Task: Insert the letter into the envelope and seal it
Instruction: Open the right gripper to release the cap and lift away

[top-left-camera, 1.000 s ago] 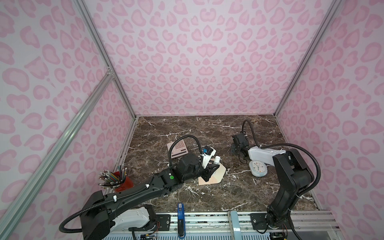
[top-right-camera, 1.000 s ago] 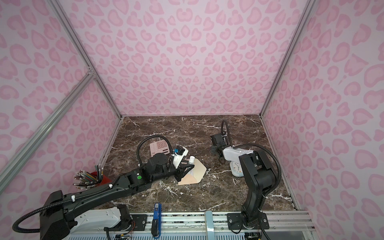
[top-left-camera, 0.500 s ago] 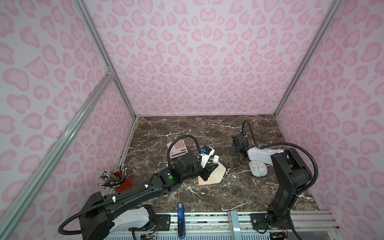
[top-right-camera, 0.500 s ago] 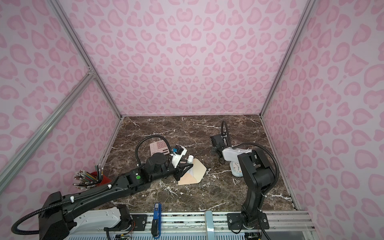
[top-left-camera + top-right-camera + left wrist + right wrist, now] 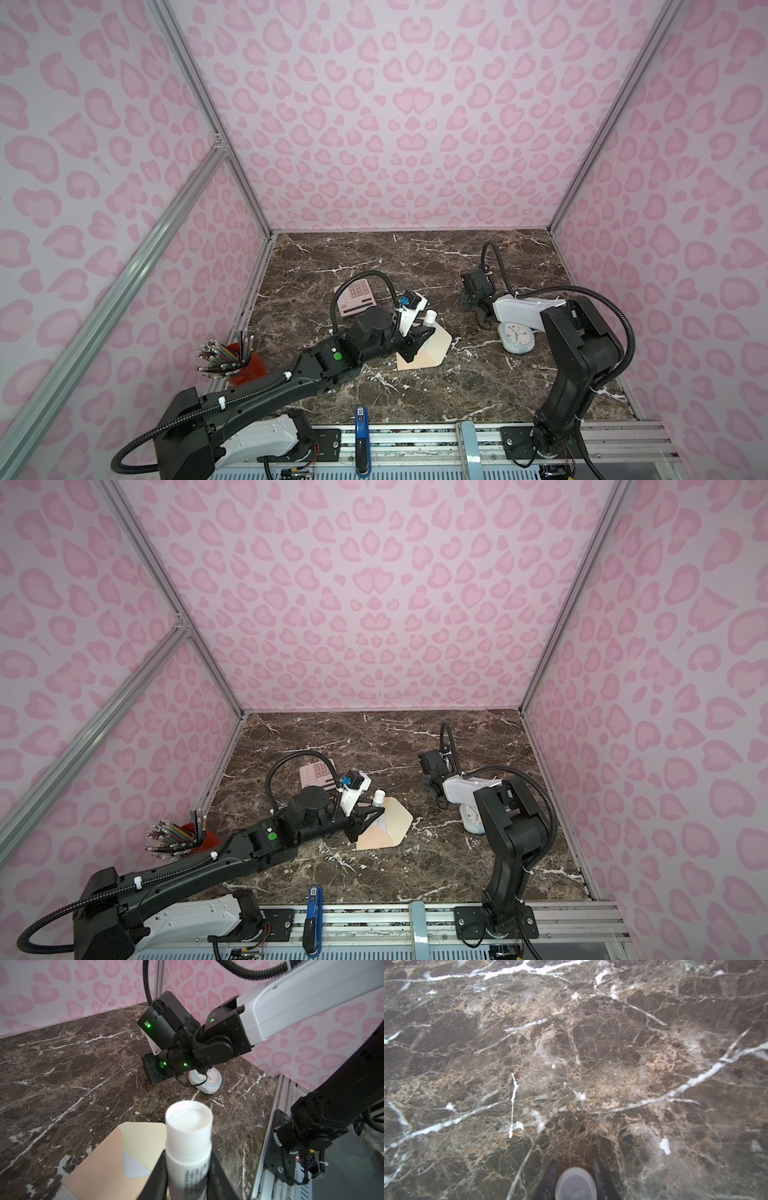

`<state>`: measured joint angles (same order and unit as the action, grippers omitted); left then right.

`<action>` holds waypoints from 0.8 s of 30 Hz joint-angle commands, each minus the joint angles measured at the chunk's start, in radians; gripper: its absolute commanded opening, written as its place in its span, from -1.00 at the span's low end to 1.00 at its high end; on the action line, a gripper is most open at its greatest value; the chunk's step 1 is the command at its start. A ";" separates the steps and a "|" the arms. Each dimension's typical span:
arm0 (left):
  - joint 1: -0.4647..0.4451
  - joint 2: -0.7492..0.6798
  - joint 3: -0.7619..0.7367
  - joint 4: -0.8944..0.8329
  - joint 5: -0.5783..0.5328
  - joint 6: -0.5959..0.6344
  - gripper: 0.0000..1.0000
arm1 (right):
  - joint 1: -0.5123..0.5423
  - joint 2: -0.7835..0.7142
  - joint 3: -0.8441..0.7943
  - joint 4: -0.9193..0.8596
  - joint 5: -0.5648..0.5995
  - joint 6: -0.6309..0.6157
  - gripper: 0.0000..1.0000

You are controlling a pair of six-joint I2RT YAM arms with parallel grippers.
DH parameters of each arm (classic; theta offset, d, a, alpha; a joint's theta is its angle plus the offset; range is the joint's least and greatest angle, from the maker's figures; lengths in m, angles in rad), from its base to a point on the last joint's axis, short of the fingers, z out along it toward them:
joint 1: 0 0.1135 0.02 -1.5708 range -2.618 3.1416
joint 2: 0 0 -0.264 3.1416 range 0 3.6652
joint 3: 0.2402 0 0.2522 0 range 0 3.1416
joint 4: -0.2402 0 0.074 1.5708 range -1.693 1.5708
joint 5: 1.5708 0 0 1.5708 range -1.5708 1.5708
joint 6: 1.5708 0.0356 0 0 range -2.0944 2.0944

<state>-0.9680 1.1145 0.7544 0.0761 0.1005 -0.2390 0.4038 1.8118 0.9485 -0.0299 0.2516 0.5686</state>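
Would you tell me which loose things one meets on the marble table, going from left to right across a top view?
In a top view, left to right: pencil cup → calculator → envelope → clock.

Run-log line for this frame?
left pincer: holds glue stick over envelope | letter: inside, flap open | right pincer: cap between jaws
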 commanded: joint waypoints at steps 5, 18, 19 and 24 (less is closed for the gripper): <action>0.002 -0.024 -0.009 0.003 -0.016 0.010 -0.62 | 0.007 -0.007 0.000 -0.026 0.031 -0.001 -0.24; 0.002 -0.073 -0.030 0.000 -0.028 -0.014 -0.61 | 0.036 -0.066 0.051 -0.098 0.035 -0.014 0.01; 0.002 -0.081 -0.033 -0.001 -0.032 -0.018 -0.61 | 0.043 -0.084 0.058 -0.110 0.037 -0.017 0.02; 0.002 -0.143 -0.060 -0.002 -0.067 -0.051 -0.61 | 0.089 -0.219 0.067 -0.172 0.054 -0.050 0.05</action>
<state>-0.9676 0.9966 0.7033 0.0505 0.0620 -0.2638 0.4778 1.6363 1.0130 -0.1555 0.2775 0.5488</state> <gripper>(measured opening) 0.284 0.523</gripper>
